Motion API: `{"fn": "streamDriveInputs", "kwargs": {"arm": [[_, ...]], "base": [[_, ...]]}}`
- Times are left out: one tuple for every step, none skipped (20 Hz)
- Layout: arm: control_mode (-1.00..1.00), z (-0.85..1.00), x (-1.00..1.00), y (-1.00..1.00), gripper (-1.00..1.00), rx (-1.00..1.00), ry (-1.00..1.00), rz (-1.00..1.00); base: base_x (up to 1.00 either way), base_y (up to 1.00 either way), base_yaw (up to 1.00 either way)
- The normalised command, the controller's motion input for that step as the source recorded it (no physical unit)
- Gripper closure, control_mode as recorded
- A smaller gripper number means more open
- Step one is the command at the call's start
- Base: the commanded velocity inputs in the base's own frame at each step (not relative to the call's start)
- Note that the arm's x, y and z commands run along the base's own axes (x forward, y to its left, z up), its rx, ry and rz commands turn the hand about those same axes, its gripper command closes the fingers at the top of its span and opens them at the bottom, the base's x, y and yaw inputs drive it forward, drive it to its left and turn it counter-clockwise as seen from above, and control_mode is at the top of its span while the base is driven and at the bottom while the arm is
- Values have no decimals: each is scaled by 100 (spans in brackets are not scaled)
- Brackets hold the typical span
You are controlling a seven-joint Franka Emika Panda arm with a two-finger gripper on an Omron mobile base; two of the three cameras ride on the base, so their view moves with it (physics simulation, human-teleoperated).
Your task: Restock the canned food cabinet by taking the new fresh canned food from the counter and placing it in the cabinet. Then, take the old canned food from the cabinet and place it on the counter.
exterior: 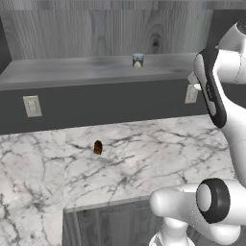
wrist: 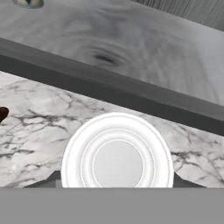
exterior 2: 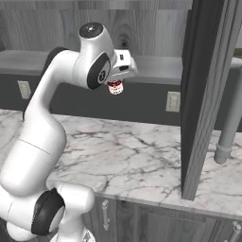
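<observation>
The red-and-white can (exterior 2: 115, 87) hangs in my gripper (exterior 2: 116, 85), raised well above the white marble counter (exterior 2: 132, 151) in front of the cabinet's dark front. In the hand view its silver lid (wrist: 117, 162) faces the camera between my dark fingertips, with the gripper shut on it. The blue-grey can (exterior: 138, 60) stands on the grey shelf board (exterior: 72, 69) of the cabinet, left of my hand; its edge shows at the top left of the hand view (wrist: 28, 2).
A tiny dark brown object (exterior: 98, 147) lies on the counter (exterior: 144, 153). Wall outlets (exterior: 32, 106) sit on the charcoal front. A dark vertical cabinet panel (exterior 2: 203, 94) stands at the right, with a grey bar handle on its outer side.
</observation>
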Motion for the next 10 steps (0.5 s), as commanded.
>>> {"fn": "streamDriveInputs", "kwargs": {"arm": [[-100, 48, 36, 0, 100, 4, 0, 0], [-100, 58, 44, 0, 100, 1, 0, 0], [-100, 61, 50, 0, 100, 0, 2, 0], [-100, 64, 50, 0, 100, 0, 3, 0], [-100, 68, 50, 0, 100, 0, 1, 0], [-100, 59, 51, 0, 100, 0, 0, 0], [-100, 35, 63, 0, 100, 0, 0, 0], [-100, 13, 71, 0, 100, 0, 0, 0], [-100, 0, 74, 0, 100, 0, 0, 0], [-100, 0, 81, 1, 100, 0, 0, 0]], "base": [[0, 0, 0], [0, 0, 0], [0, 0, 0], [0, 0, 0], [0, 0, 0], [0, 0, 0], [0, 0, 0], [0, 0, 0], [0, 0, 0], [0, 0, 0]]}}
